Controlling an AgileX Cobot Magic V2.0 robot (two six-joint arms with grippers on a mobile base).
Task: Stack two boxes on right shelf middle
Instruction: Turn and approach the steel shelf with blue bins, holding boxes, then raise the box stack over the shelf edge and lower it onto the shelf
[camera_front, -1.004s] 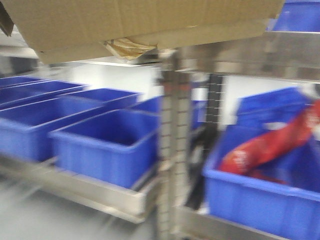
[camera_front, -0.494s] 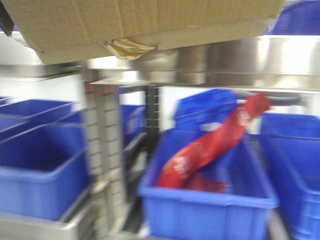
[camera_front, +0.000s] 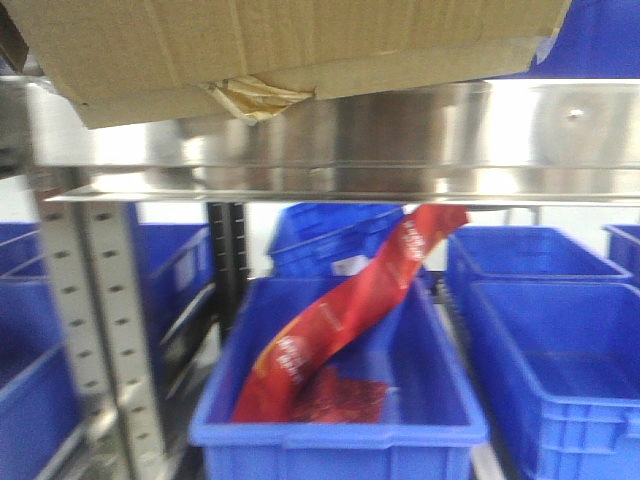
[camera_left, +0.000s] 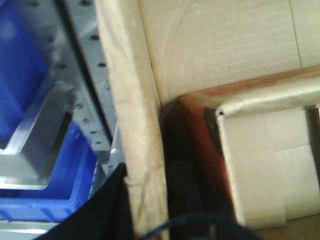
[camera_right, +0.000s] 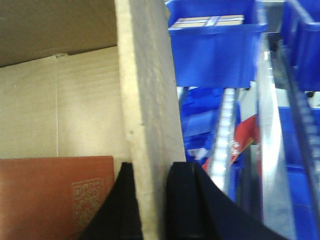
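Note:
The large brown cardboard box (camera_front: 280, 50) fills the top of the front view, held above the stainless-steel shelf rail (camera_front: 400, 130). A crumpled yellowish tape scrap (camera_front: 255, 95) hangs from its underside. My left gripper (camera_left: 150, 170) is shut on the box's left wall (camera_left: 135, 100), one finger inside and one outside. My right gripper (camera_right: 152, 167) is shut on the box's right wall (camera_right: 145, 75) in the same way. A smaller, open reddish-brown box lies inside the large one; it shows in the left wrist view (camera_left: 265, 150) and in the right wrist view (camera_right: 50, 195), where it bears a printed code.
A perforated grey upright (camera_front: 100, 330) stands at the left. Below the rail a blue bin (camera_front: 340, 430) holds a red bag (camera_front: 350, 310). More blue bins (camera_front: 550, 330) sit to the right and behind. Another blue bin (camera_right: 215, 45) sits on a higher level.
The view has swung right: the upright slid from centre to left, and the bin with the red bag moved to the middle. The box stays fixed in both grippers.

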